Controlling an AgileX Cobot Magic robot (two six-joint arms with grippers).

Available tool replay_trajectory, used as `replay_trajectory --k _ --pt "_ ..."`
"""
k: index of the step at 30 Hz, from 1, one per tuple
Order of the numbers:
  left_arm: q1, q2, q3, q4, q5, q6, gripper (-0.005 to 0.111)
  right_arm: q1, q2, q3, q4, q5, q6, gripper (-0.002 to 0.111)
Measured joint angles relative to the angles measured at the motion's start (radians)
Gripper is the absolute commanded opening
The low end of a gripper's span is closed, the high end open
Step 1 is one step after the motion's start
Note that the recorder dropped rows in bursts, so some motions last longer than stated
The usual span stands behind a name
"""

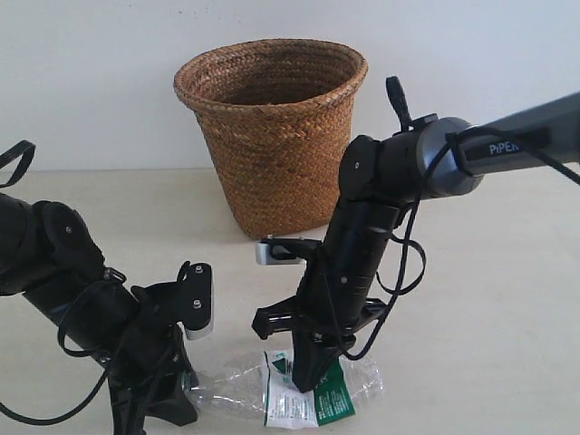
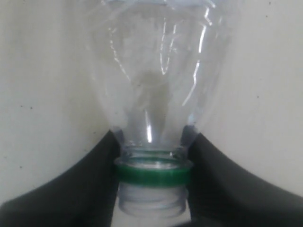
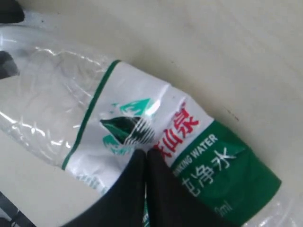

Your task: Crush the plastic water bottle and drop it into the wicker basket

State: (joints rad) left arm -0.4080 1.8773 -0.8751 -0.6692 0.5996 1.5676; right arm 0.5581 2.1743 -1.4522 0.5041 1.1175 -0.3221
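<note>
- Your left pincer point(image 2: 152, 163) clamps the neck of the plastic water bottle point(image 2: 156, 71) (at its green ring point(image 2: 152, 173)).
- Your right pincer point(image 3: 144, 163), tips together, presses the label point(image 3: 189, 137) near the table point(image 1: 489, 317)'s front edge.

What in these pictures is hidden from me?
- Basket bottom: exterior view, hidden by its own wall.
- Bottle neck: exterior view, behind the left claw.
- Bottle mouth: left wrist view, blurred.
- Label small print: right wrist view, partly under the right claw, partly cut off.
</note>
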Motion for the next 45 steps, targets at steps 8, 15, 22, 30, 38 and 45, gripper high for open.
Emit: replay_trajectory --k 8,15,22,30,38,45 --pt "0.000 0.000 0.000 0.001 -0.004 -0.015 0.004 0.000 -0.068 -0.064 -0.049 0.044 0.002 0.000" --pt "0.000 0.000 0.000 0.001 -0.005 -0.018 0.004 0.000 -0.173 -0.070 -0.018 0.064 0.002 0.000" --pt "0.000 0.000 0.000 0.001 -0.005 -0.018 0.004 0.009 -0.163 -0.072 0.059 0.060 -0.003 0.000" --pt "0.000 0.000 0.000 0.001 -0.005 -0.018 0.004 0.051 -0.067 -0.072 0.098 0.035 0.000 0.000" --pt "0.000 0.000 0.000 0.010 -0.005 -0.018 0.004 0.051 -0.005 -0.072 0.129 -0.001 0.000 0.000" --pt "0.000 -0.002 0.000 0.022 -0.005 -0.018 0.004 0.041 0.062 -0.085 0.163 0.004 0.000 0.000"
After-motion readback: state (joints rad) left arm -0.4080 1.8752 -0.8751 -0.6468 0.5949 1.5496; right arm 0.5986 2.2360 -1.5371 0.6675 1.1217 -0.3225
